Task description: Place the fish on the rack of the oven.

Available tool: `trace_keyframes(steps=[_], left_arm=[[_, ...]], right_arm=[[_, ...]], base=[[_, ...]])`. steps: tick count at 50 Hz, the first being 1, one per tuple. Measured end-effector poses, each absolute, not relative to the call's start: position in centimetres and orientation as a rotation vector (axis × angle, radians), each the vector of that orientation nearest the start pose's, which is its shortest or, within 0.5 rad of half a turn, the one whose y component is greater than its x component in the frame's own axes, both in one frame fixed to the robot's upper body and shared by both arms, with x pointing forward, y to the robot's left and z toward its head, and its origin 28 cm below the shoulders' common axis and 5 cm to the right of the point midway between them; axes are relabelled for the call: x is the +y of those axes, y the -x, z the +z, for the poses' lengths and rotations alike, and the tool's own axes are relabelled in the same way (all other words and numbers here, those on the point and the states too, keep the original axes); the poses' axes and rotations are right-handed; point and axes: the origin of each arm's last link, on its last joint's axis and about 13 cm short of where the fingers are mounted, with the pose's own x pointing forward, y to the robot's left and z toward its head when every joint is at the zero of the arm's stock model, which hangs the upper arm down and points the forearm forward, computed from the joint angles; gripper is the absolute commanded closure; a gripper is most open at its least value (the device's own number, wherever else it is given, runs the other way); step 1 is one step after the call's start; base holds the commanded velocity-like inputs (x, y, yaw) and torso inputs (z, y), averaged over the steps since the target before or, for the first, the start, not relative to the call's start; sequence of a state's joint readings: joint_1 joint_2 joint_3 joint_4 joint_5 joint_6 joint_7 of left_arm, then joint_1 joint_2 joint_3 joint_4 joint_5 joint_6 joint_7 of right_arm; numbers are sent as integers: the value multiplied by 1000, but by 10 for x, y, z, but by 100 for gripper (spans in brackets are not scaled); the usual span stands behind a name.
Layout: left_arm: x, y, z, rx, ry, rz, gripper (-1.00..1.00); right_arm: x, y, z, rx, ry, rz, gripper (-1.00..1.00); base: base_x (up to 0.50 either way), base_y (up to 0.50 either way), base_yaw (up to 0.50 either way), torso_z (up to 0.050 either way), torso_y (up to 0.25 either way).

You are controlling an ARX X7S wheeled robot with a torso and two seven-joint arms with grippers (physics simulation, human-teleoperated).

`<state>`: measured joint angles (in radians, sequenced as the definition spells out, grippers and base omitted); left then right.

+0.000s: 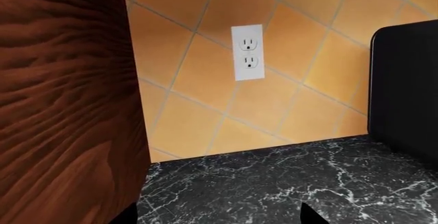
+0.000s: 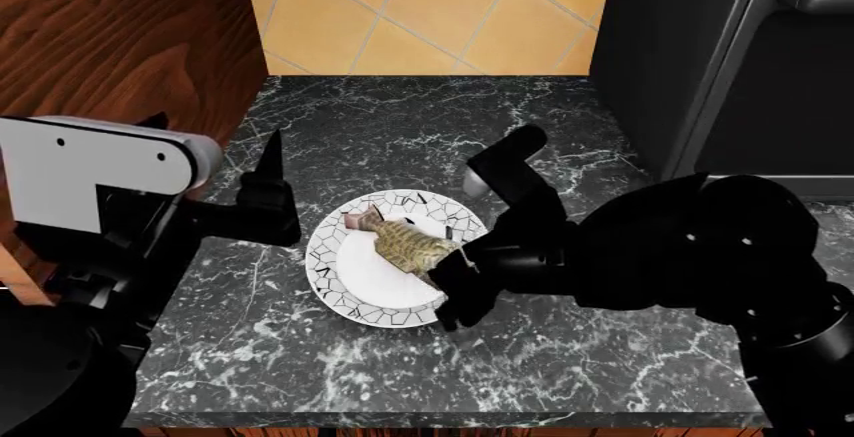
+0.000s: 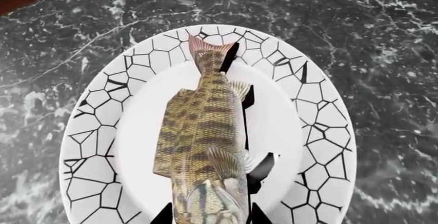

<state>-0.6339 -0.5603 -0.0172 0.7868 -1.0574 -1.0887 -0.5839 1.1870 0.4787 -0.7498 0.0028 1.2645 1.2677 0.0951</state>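
The fish (image 2: 400, 245) (image 3: 202, 142), olive-tan with dark bars and a pinkish tail, is on a white plate (image 2: 334, 287) (image 3: 89, 131) with a black crackle rim, in the middle of the counter. My right gripper (image 2: 447, 262) (image 3: 211, 216) reaches in from the right, and its two black fingertips press against both sides of the fish's head end. My left gripper (image 2: 267, 172) (image 1: 219, 219) hovers open to the left of the plate, holding nothing, pointing at the tiled back wall. The oven's rack is out of view.
The counter (image 2: 534, 357) is black marble. A wooden cabinet side (image 2: 120, 37) (image 1: 61, 106) walls in the left. A black appliance (image 2: 721, 57) (image 1: 407, 90) with a bar handle stands at the right. A wall outlet (image 1: 247, 52) sits on the orange tiles.
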Motion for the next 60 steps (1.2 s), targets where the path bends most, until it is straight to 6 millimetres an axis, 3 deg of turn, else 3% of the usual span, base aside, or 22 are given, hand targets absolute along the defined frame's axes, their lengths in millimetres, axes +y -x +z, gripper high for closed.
trace_keyframes(steps=[14,24,33,60], left_arm=[[238,-213,237,-154,-78,-128,-100],[239,-210,240,-163,-75,-128,-100],[238,-207,241,-175,-68,-132,-100],[237,-198,242,-202,-51,-155,-100]], right_arm=[[-91,-303,224,623,259,767,100],[-92,-298,243,529,270,753,100],[-92,-284,255,424,271,725,100],[-93,-245,265,163,264,518,100]], base=[[0,0,0,0,0],[0,0,0,0,1],[0,0,0,0,0],[0,0,0,0,0]])
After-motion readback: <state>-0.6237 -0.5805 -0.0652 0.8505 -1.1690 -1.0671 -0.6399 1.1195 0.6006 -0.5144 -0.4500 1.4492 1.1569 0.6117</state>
